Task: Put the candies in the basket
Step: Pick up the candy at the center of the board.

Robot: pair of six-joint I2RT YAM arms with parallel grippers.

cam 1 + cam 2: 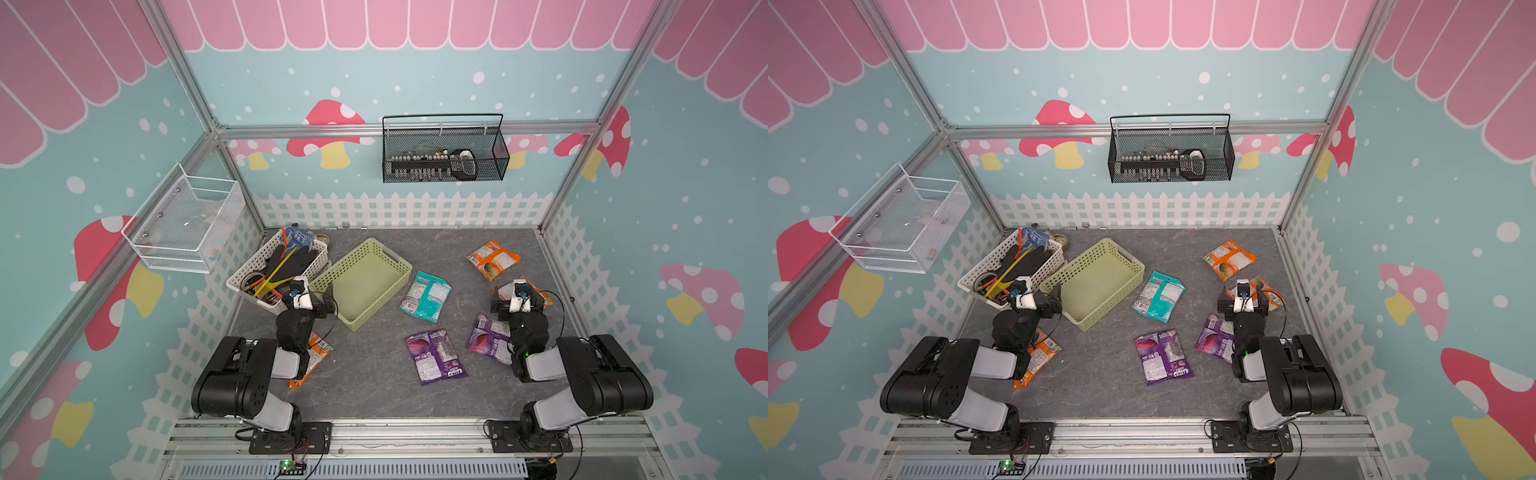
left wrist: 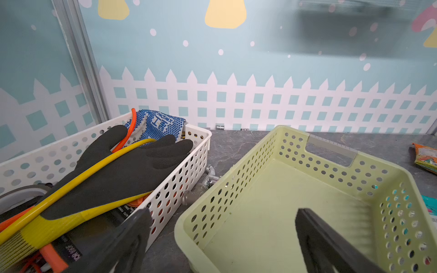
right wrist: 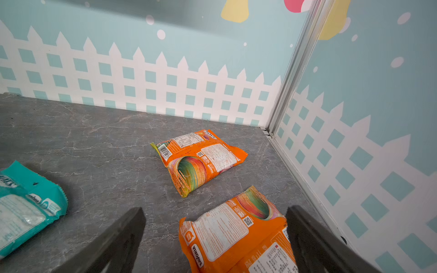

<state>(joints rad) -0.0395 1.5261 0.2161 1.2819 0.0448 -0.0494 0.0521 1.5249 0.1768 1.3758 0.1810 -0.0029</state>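
Start of the task as I see it: the basket (image 1: 365, 286) is empty, and all 6 candies lie on the bench (image 1: 374, 374), 0 delivered. My left hand (image 2: 222, 238) hovers spread at the basket's near corner; my right hand (image 3: 215, 236) hangs spread above an orange bag (image 3: 236, 236).

Both top views look steeply down on the whole table (image 1: 374, 374); wrist cameras sit low, facing the back wall.
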